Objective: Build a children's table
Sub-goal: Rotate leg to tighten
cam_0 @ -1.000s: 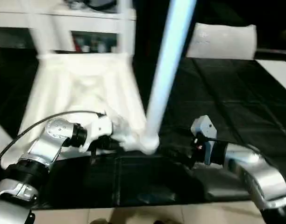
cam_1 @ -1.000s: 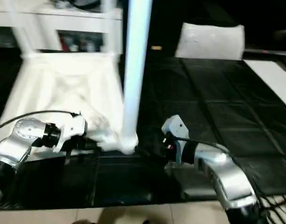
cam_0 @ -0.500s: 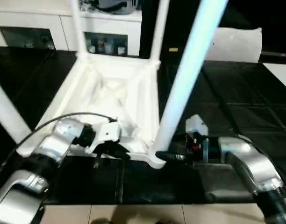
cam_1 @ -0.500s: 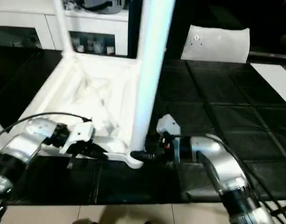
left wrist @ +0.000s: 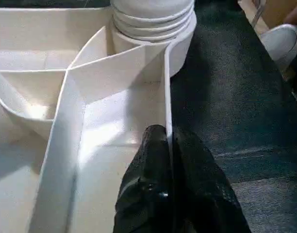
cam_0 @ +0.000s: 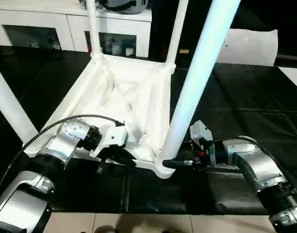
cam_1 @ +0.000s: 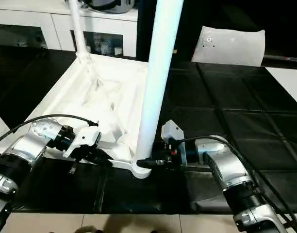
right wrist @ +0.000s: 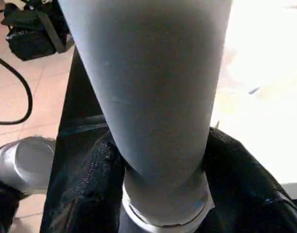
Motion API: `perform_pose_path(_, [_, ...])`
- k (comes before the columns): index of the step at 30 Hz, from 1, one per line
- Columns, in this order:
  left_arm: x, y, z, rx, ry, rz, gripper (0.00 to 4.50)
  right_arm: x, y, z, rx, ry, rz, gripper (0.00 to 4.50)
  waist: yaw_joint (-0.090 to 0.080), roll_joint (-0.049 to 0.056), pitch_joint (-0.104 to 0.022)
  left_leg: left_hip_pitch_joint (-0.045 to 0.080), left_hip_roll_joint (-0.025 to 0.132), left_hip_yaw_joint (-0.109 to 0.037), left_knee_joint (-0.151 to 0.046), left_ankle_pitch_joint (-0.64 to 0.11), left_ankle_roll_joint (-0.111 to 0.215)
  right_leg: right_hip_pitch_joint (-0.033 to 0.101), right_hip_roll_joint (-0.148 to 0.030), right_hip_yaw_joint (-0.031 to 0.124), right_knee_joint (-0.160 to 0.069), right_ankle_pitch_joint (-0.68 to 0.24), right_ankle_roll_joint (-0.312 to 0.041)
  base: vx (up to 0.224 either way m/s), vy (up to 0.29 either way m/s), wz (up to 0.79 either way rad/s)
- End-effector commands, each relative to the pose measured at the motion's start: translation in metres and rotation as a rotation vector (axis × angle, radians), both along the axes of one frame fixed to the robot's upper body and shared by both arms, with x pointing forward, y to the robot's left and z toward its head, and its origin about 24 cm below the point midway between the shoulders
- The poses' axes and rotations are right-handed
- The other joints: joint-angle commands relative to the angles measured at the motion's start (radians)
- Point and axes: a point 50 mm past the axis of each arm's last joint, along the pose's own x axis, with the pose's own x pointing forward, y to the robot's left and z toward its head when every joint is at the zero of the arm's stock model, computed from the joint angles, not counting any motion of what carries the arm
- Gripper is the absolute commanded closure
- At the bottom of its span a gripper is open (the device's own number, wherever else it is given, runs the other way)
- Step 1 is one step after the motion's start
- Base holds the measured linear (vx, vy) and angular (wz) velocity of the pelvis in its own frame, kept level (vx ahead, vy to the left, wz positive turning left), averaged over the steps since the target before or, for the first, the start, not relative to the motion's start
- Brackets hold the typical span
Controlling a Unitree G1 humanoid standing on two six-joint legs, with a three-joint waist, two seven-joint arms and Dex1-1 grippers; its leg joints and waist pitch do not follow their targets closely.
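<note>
Currently my left gripper (left wrist: 168, 145) is pinched on the upturned tabletop's rim (left wrist: 166, 92) and my right gripper (right wrist: 160, 160) straddles the nearest leg (cam_0: 197, 77) at its corner socket (cam_0: 164, 168); uneven squeeze could tilt it and jam the socket.

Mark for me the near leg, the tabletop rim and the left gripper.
near leg (cam_0: 194, 85), left eye view, middle of its shaft.
tabletop rim (left wrist: 167, 92), left wrist view, upright edge of the rim.
left gripper (left wrist: 167, 141), left wrist view, fingertips pinching the rim.
</note>
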Motion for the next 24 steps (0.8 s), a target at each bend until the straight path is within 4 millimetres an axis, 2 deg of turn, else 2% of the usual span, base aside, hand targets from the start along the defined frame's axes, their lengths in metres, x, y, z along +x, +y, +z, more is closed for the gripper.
perform_pose_path(1, [0.006,-0.011,0.013,-0.061,-0.031,0.009,4.5,0.0,0.003,0.002,0.045,0.025,-0.021,2.47,-0.006,0.008,-0.06,0.015,0.06,-0.013,-0.077,-0.22,0.017,0.048,-0.083,0.059,-0.066,-0.345,-0.185,0.0,0.0,0.0])
perform_pose_path(3, [0.008,-0.011,0.013,-0.066,-0.039,0.042,4.5,-0.001,0.003,0.002,0.063,0.033,-0.047,2.48,-0.008,0.006,-0.059,0.016,0.059,-0.014,-0.077,-0.232,0.014,0.047,-0.084,0.06,-0.069,-0.362,-0.18,0.0,0.0,0.0])
perform_pose_path(4, [0.009,-0.016,0.011,-0.09,-0.057,0.116,4.5,-0.001,0.007,-0.002,0.046,0.007,-0.142,2.49,-0.008,0.008,-0.056,0.016,0.058,-0.014,-0.078,-0.24,0.012,0.045,-0.084,0.059,-0.07,-0.377,-0.177,0.0,0.0,0.0])
perform_pose_path(6, [0.01,-0.022,0.009,-0.106,-0.056,0.188,4.5,-0.002,0.012,-0.007,0.028,-0.003,-0.235,2.49,-0.014,0.006,-0.053,0.016,0.057,-0.018,-0.082,-0.26,-0.007,0.044,-0.085,0.058,-0.074,-0.428,-0.157,0.0,0.0,0.0])
perform_pose_path(8, [0.009,-0.034,0.006,-0.141,-0.043,0.258,4.5,-0.005,0.024,-0.012,0.028,0.017,-0.334,2.5,-0.021,0.012,-0.05,0.018,0.054,-0.02,-0.083,-0.283,-0.015,0.042,-0.085,0.056,-0.085,-0.486,-0.13,0.0,0.0,0.0])
perform_pose_path(9, [0.009,-0.034,0.006,-0.141,-0.043,0.258,4.5,-0.005,0.024,-0.012,0.028,0.017,-0.334,2.5,-0.032,0.007,-0.048,0.016,0.052,-0.023,-0.084,-0.29,-0.018,0.042,-0.082,0.052,-0.088,-0.514,-0.118,0.0,0.0,0.0])
perform_pose_path(10, [0.008,-0.04,0.005,-0.155,-0.038,0.282,4.5,-0.006,0.03,-0.013,0.032,0.027,-0.365,2.51,-0.041,0.006,-0.049,0.014,0.05,-0.025,-0.082,-0.3,-0.016,0.043,-0.083,0.05,-0.092,-0.545,-0.104,0.0,0.0,0.0])
perform_pose_path(11, [0.007,-0.056,0.001,-0.175,-0.046,0.329,4.5,-0.007,0.045,-0.015,0.024,0.043,-0.428,2.51,-0.045,0.005,-0.046,0.014,0.049,-0.024,-0.082,-0.301,-0.013,0.04,-0.081,0.05,-0.095,-0.556,-0.099,0.0,0.0,0.0])
perform_pose_path(12, [0.008,-0.064,0.0,-0.182,-0.05,0.359,4.5,-0.006,0.053,-0.016,0.019,0.046,-0.467,2.52,-0.049,0.006,-0.045,0.016,0.048,-0.024,-0.082,-0.304,-0.012,0.036,-0.08,0.05,-0.098,-0.568,-0.094,0.0,0.0,0.0])
perform_pose_path(14, [0.012,-0.082,0.0,-0.207,-0.064,0.443,4.5,0.002,0.068,-0.018,0.009,0.074,-0.603,2.52,-0.072,0.009,-0.041,0.022,0.037,-0.029,-0.074,-0.347,-0.016,0.03,-0.08,0.034,-0.12,-0.685,-0.05,0.0,0.0,0.0])
perform_pose_path(16, [0.015,-0.089,0.001,-0.215,-0.074,0.474,4.5,0.006,0.075,-0.017,0.005,0.08,-0.652,2.53,-0.087,0.009,-0.041,0.021,0.034,-0.032,-0.072,-0.367,-0.007,0.032,-0.08,0.025,-0.129,-0.705,-0.032,0.0,0.0,0.0])
perform_pose_path(17, [0.02,-0.098,0.005,-0.224,-0.097,0.527,4.5,0.012,0.087,-0.015,-0.001,0.071,-0.696,2.53,-0.095,0.016,-0.039,0.026,0.03,-0.033,-0.068,-0.391,-0.007,0.023,-0.078,0.019,-0.136,-0.732,-0.022,0.0,0.0,0.0])
perform_pose_path(18, [0.02,-0.098,0.005,-0.225,-0.099,0.53,4.5,0.012,0.087,-0.015,-0.002,0.07,-0.697,2.53,-0.095,0.016,-0.039,0.026,0.03,-0.033,-0.068,-0.391,-0.007,0.023,-0.078,0.019,-0.136,-0.732,-0.022,0.0,0.0,0.0])
perform_pose_path(19, [0.024,-0.102,0.01,-0.219,-0.129,0.565,4.5,0.015,0.095,-0.01,-0.003,0.051,-0.706,2.53,-0.105,0.018,-0.041,0.028,0.028,-0.038,-0.065,-0.41,-0.002,0.028,-0.079,0.01,-0.144,-0.742,-0.008,0.0,0.0,0.0])
perform_pose_path(20, [0.025,-0.101,0.01,-0.212,-0.139,0.558,4.5,0.016,0.095,-0.009,0.008,0.053,-0.714,2.53,-0.113,0.023,-0.041,0.024,0.032,-0.042,-0.072,-0.42,0.003,0.035,-0.079,0.006,-0.146,-0.718,-0.008,0.0,0.0,0.0])
perform_pose_path(21, [0.025,-0.101,0.01,-0.209,-0.141,0.558,4.5,0.016,0.095,-0.009,0.009,0.054,-0.718,2.18,-0.115,0.027,-0.04,0.028,0.035,-0.044,-0.074,-0.434,0.007,0.034,-0.08,0.003,-0.148,-0.706,-0.011,0.0,0.0,0.0])
perform_pose_path(22, [0.024,-0.1,0.011,-0.203,-0.148,0.554,4.5,0.016,0.094,-0.007,0.018,0.056,-0.727,2.18,-0.119,0.028,-0.041,0.029,0.037,-0.044,-0.075,-0.441,0.01,0.035,-0.08,0.002,-0.149,-0.688,-0.015,0.0,0.0,0.0])
perform_pose_path(23, [0.024,-0.095,0.011,-0.193,-0.16,0.536,4.5,0.017,0.09,-0.005,0.048,0.057,-0.73,1.84,-0.121,0.033,-0.041,0.024,0.04,-0.047,-0.08,-0.445,0.01,0.043,-0.083,0.0,-0.144,-0.658,-0.022,0.0,0.0,0.0])
perform_pose_path(24, [0.024,-0.091,0.011,-0.185,-0.168,0.53,4.5,0.016,0.086,-0.003,0.065,0.049,-0.72,1.82,-0.121,0.033,-0.041,0.023,0.041,-0.047,-0.082,-0.446,0.01,0.043,-0.084,0.001,-0.144,-0.648,-0.025,0.0,0.0,0.0])
